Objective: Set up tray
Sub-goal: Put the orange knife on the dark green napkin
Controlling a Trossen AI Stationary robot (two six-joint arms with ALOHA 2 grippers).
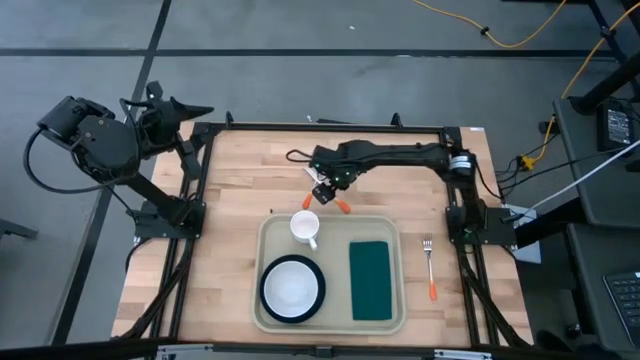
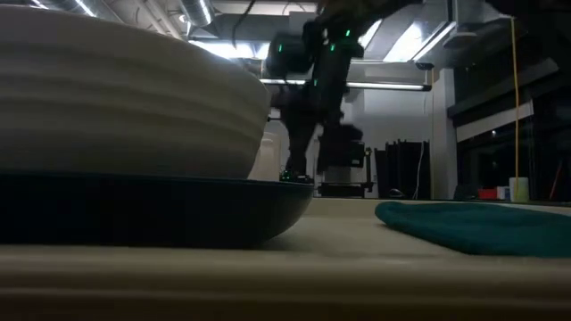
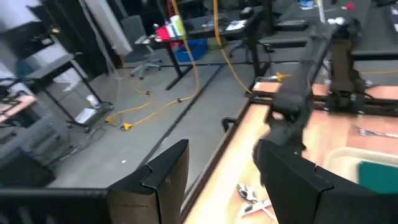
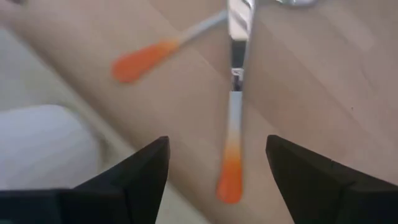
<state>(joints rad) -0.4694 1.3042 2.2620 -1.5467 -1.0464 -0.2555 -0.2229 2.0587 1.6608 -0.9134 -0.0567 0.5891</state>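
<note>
Right tool [image 4: 217, 165] (fingers spread) hangs over two orange-handled metal utensils [image 4: 231, 130], crossed above the frame-centre cream rectangular plastic tray [image 1: 331, 272] overhead.

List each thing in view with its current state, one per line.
Tray: flat on table, loaded.
Bowl: upright in tray.
Cup: upright in tray.
Napkin: flat in tray.
Fork: on table beside tray.
Right hand: open above two orange-handled utensils.
Left hand: open, off table.

table [image 1: 230, 190]: pale wood planks — smooth, matt
tray [image 1: 268, 240]: cream plastic, smooth
napkin [image 1: 370, 280]: dark green cloth, matt
cup [image 1: 305, 228]: white, glossy
fork [image 1: 429, 266]: shiny metal — orange plastic handle
</note>
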